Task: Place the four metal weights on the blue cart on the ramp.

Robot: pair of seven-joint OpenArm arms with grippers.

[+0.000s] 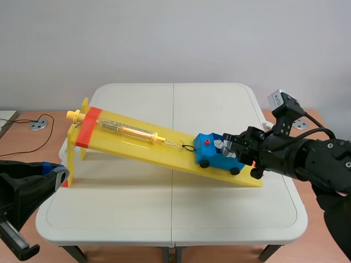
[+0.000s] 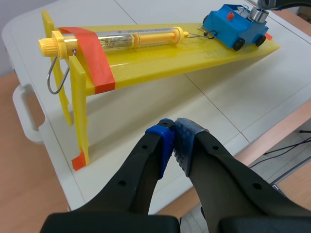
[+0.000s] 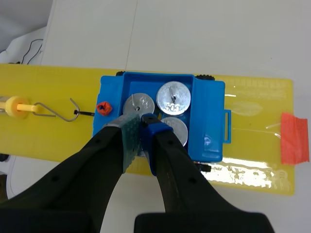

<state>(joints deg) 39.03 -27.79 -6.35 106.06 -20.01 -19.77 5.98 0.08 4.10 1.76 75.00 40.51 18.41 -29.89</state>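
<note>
**Right gripper poised over the blue cart, three weights in view**

The right gripper point(image 3: 143, 125) hangs directly above the blue cart point(image 3: 210, 114), which sits low on the yellow ramp point(image 3: 58, 114). Three round metal weights point(image 3: 173, 98) lie in the cart's tray, just ahead of and beside the gripper's tip. A fourth weight is not visible. The gripper covers the one corner of the tray that is out of sight, and I cannot tell whether it is clamped on anything or standing free. A hook point(image 3: 72, 109) from the spring scale point(image 2: 141, 38) links to the cart's uphill end, ahead of the gripper and off to one side. The left gripper point(image 2: 174, 133) sits well apart from the ramp, near the edge of the table point(image 2: 146, 111), its pads pressed together on nothing.

The step in hand looks like seating the last weight in the corner under the gripper. Doing it well likely means coming straight down, letting go only once the weight rests flat, then lifting away vertically. A sideways nudge could roll the cart or tip a neighbouring weight.
</note>
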